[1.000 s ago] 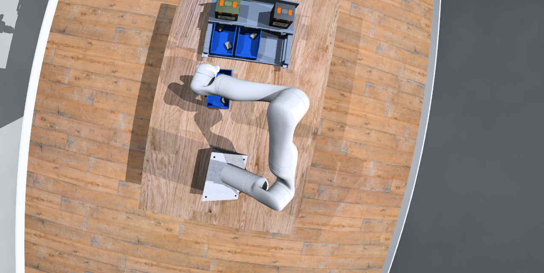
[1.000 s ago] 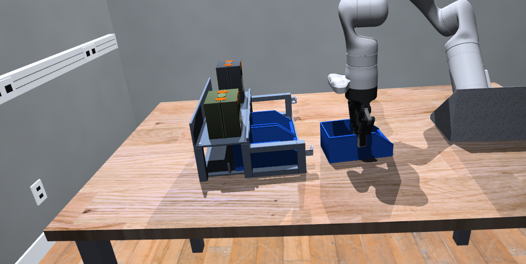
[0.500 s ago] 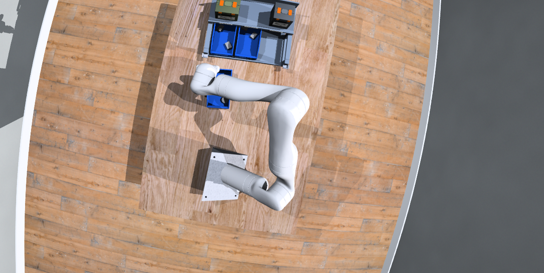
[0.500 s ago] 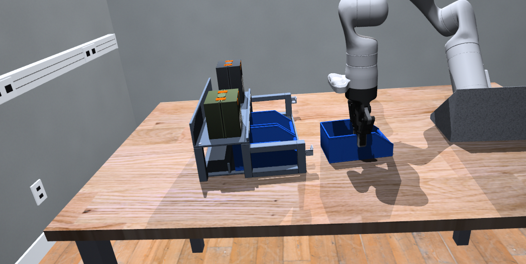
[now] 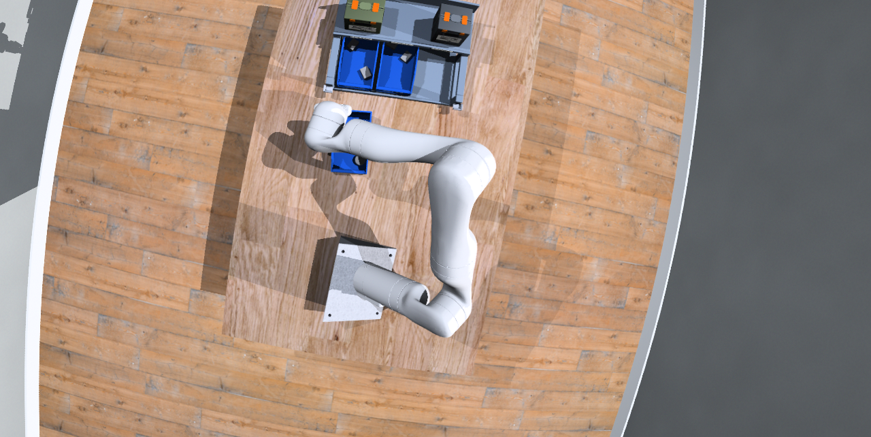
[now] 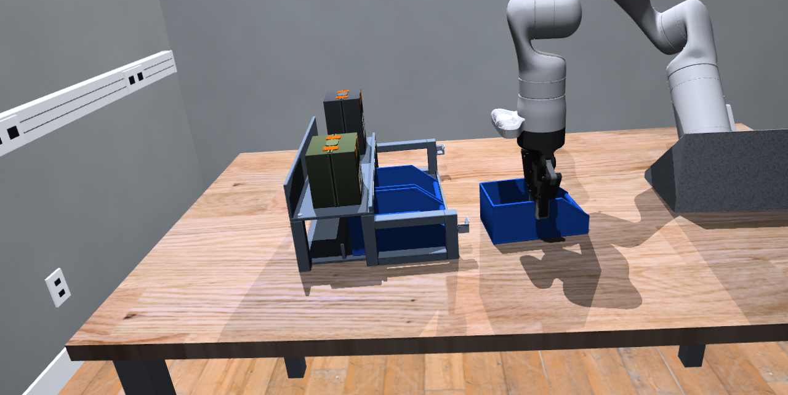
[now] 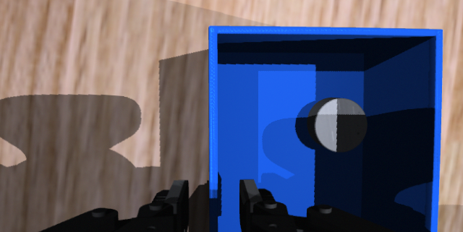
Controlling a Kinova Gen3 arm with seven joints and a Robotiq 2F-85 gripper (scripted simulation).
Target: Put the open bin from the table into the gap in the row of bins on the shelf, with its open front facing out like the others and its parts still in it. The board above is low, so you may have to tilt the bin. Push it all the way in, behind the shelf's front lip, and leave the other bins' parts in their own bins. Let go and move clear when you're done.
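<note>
The open blue bin (image 6: 529,210) sits on the table in front of the shelf (image 6: 372,199), apart from it. In the top view the arm covers most of the bin (image 5: 351,161). The wrist view shows the bin (image 7: 325,116) from above with a grey and black round part (image 7: 338,124) lying inside. My gripper (image 7: 214,199) points straight down and straddles the bin's side wall, one finger inside and one outside. The fingers stand partly open with a small gap to the wall on each side. It shows over the bin's near wall in the side view (image 6: 542,208).
Two blue bins (image 5: 359,62) (image 5: 397,65), the left with two parts and the other with one, fill the shelf's left and middle slots; the right slot (image 5: 435,77) is the gap. A green box (image 5: 365,11) and a dark box (image 5: 453,22) stand on the top board. The arm's grey pedestal (image 6: 721,172) stands at the table's far end.
</note>
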